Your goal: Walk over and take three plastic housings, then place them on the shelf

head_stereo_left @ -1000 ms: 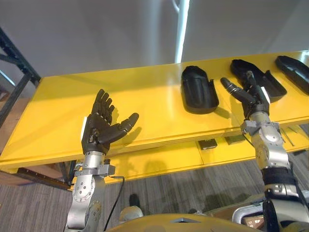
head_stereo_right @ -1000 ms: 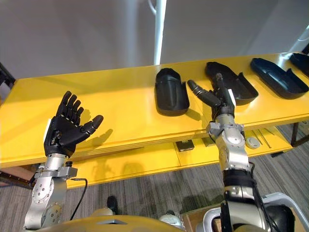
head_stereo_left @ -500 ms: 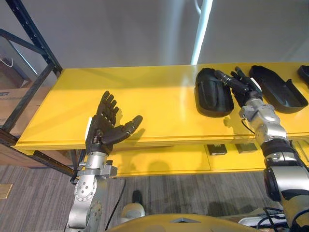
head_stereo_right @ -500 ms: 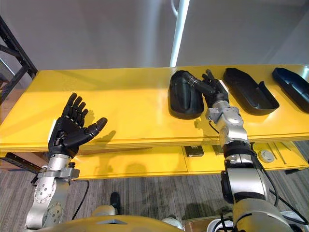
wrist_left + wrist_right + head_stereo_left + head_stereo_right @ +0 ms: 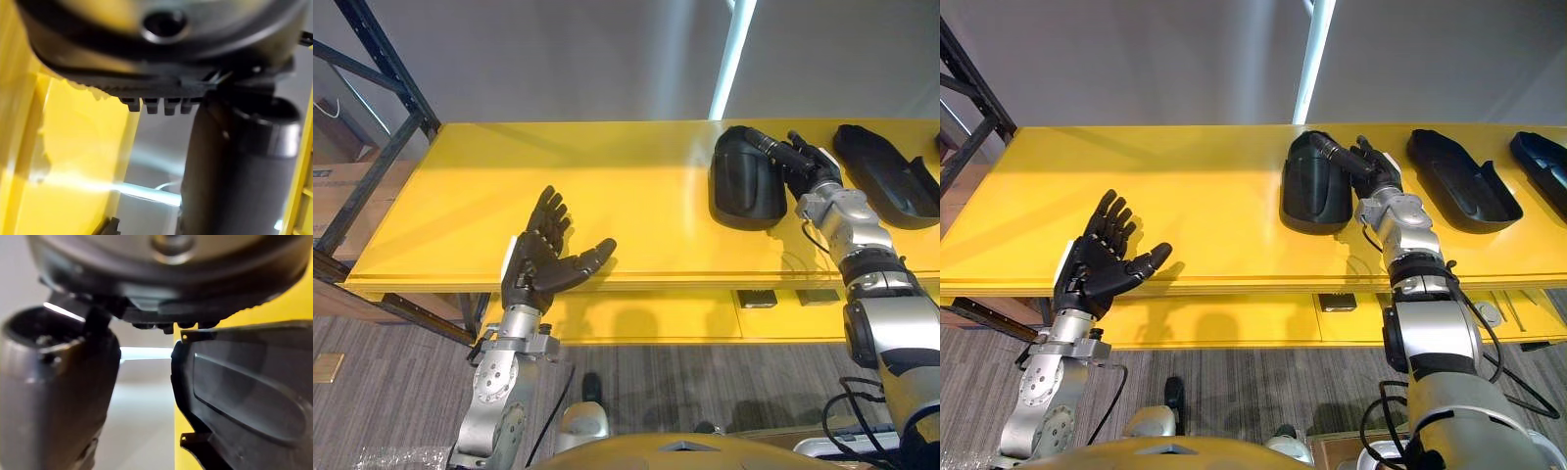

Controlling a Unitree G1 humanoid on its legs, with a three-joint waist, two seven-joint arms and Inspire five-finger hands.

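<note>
While the right hand [image 5: 808, 164] straddles the right rim of the leftmost plastic housing [image 5: 741, 186] on the yellow table [image 5: 509, 196], thumb and fingers apart, apparently readying a pinch, the left hand [image 5: 543, 266] hovers spread, near-left.

Grey carpet floor [image 5: 401, 392], plain grey wall [image 5: 558, 59], bright vertical light strip [image 5: 732, 49], small dark box [image 5: 759, 299].

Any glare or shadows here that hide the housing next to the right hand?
Left eye view: the wall's light strip throws a pale sheen across the yellow table, yet the housing by the right hand reads plainly, a shadow under it; the left hand shades the table's front edge. Left wrist view: a bright streak lies on the table.
</note>
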